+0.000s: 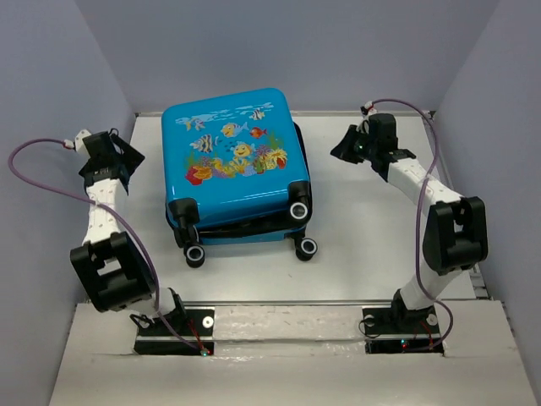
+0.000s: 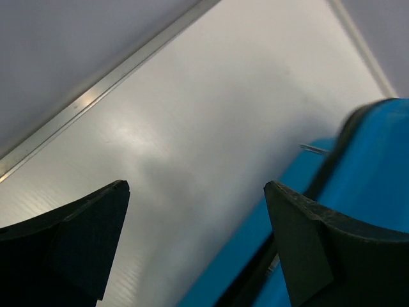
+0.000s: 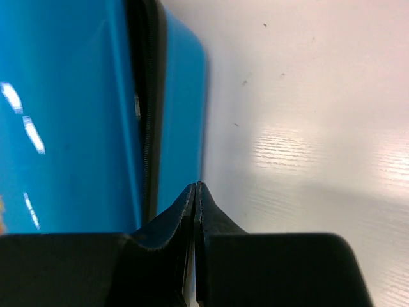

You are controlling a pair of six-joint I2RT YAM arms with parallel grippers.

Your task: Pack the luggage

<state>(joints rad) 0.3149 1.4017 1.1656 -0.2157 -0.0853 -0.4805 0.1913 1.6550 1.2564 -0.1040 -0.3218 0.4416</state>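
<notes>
Flat on the table [image 1: 372,241], a little left of the middle and toward the far side: the luggage [image 1: 230,156], with its wheels [image 1: 307,248] at the end facing the near edge. To its left, near its left side but apart from it: the left hand [image 1: 127,162]. To its right, near the far right corner, likewise apart: the right hand [image 1: 345,145]. Behind all three, the back wall [image 1: 296,51].

Just beside your right pincer [image 3: 197,187], the luggage [image 3: 70,115] shows a hard, glossy plastic shell with bright highlights and a matt black zipper trim [image 3: 148,128]. On its other side, the tabletop [image 3: 307,128] looks smooth and white, softly sheened. The fingers [image 2: 77,243] of your left pincer [image 2: 197,188] look matt black, faintly grainy.
</notes>
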